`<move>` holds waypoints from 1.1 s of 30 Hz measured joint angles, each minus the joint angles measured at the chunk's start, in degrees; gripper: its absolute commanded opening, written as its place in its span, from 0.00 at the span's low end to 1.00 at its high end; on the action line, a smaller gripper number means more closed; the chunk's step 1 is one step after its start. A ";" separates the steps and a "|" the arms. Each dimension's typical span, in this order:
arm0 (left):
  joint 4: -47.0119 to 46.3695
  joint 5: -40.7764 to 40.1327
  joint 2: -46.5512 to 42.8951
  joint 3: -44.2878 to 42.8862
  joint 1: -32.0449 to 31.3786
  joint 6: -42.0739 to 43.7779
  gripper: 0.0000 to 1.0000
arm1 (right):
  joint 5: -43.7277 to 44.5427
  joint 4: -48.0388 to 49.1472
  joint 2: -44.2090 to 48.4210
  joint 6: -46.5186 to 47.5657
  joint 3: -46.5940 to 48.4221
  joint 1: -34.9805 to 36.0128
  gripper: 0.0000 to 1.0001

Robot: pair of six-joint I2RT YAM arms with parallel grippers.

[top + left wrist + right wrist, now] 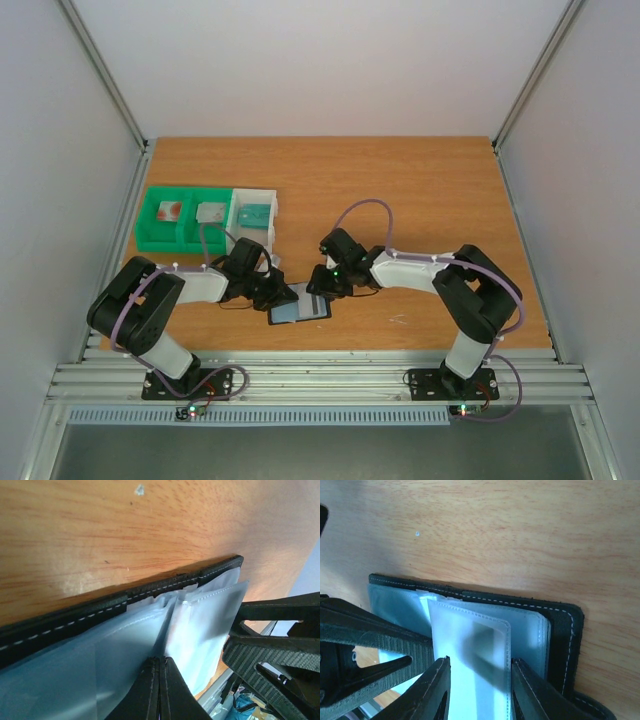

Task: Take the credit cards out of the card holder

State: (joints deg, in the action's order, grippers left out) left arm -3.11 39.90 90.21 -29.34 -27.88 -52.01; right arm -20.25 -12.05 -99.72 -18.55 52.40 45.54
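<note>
Black and small, the card holder (pixel 300 310) lies open on the wooden table (pixel 420 190), close to the near edge and between the two arms. Its clear pockets (pixel 470 645) face up. The left gripper (pixel 160 661) has its fingers pressed tight together, with the tips right at the fold of the pockets. The right gripper (pixel 480 662) has its fingers apart, one on each side of a clear pocket that stands up. I cannot tell if they squeeze it. Farther back on the left sit a green tray (pixel 150 235) and a white tray (pixel 272 215), side by side. A grey credit card (pixel 209 212) lies in the green tray, and a teal credit card (pixel 255 213) lies in the white one.
</note>
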 measured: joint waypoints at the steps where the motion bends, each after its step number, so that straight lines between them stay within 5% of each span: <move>1: 0.04 -0.07 0.00 -0.02 0.00 0.00 0.02 | -0.17 -0.04 0.28 0.00 -0.15 0.00 0.34; 11: 3.37 -2.05 -3.39 -0.02 0.00 -0.04 0.13 | -4.59 2.32 4.20 -0.79 -1.25 0.00 0.35; 23: 13.29 -7.67 -22.95 1.86 7.52 -0.44 0.19 | -11.58 9.60 2.36 -4.92 -0.74 0.79 0.36; 33: 18.32 -7.30 -27.19 2.14 9.49 0.48 0.15 | -12.07 9.94 -0.09 -5.40 0.04 1.95 0.19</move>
State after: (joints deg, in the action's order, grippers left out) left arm 15.20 32.60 63.02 -27.20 -18.39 -51.53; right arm -32.32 -2.11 -99.81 -23.94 52.45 47.48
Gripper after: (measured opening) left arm 0.184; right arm 0.231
